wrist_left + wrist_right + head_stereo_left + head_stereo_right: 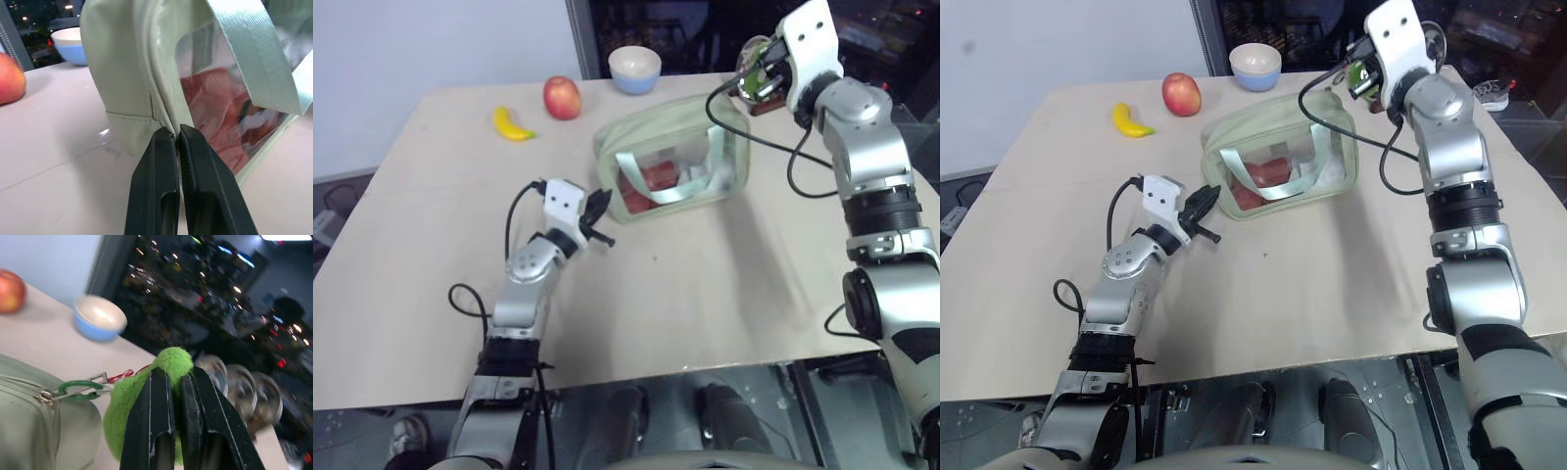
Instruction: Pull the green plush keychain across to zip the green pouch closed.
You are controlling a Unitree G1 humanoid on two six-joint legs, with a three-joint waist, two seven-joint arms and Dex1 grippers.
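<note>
Left pincer anchors the pouch while the right one draws the keychain past its far-right end.

Eye views: the green pouch [672, 157] tilts up mid-bench [705, 294]; the left arm reaches low, the right arm is raised. Left wrist view: left pincer [176, 134] pressed together on the pouch's near-left corner seam, bracing it. Right wrist view: right pincer [175, 377] pinches the green plush keychain [142, 404], its ring taut from the zipper pull [46, 395].

Sage-green pouch [1278, 157] with clear window tilts up off the table, its lime plush keychain [128, 404] stretched off one end.
</note>
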